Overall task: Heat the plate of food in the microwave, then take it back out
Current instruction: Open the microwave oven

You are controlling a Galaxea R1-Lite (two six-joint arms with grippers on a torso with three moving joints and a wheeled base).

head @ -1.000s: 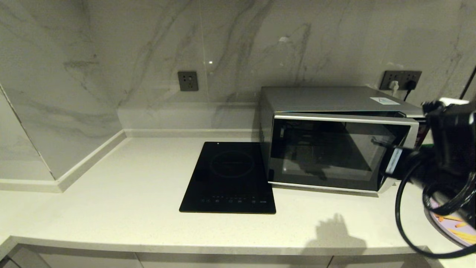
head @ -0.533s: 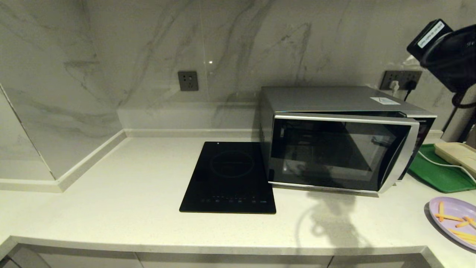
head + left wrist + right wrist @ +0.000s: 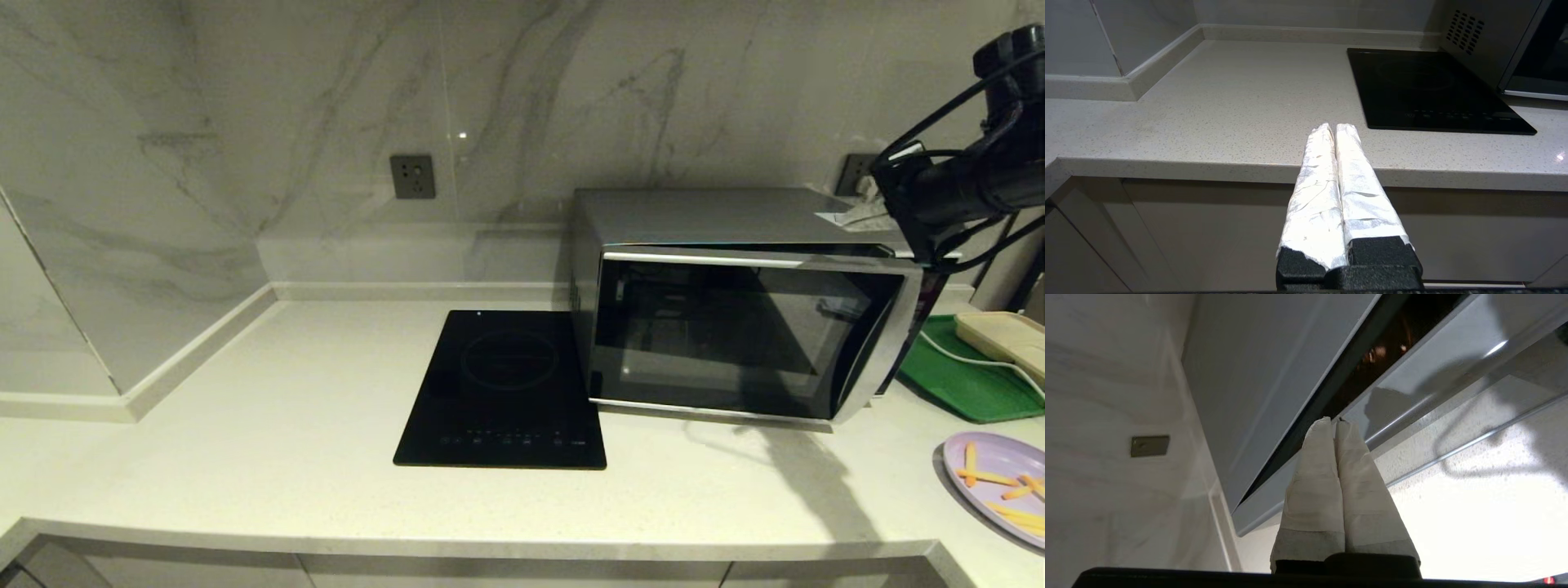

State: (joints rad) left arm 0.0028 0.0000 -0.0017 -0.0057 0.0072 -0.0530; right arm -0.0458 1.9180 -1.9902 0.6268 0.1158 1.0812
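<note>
The silver microwave stands on the counter at centre right, its dark glass door slightly ajar at the right side. My right gripper hovers over the microwave's top right corner. In the right wrist view its taped fingers are shut on nothing, with the tips at the dark gap between the microwave's top and the door's upper edge. The lavender plate of food, with a few orange fries, lies on the counter at the far right, untouched. My left gripper is shut and parked low, before the counter's front edge.
A black induction cooktop lies just left of the microwave. A green tray with a cream object and a white cable sits right of the microwave. Wall sockets are set in the marble backsplash.
My right arm rose from low in front of the plate, swung high at the top right, then came down to the microwave's top right corner. The plate is now uncovered.
</note>
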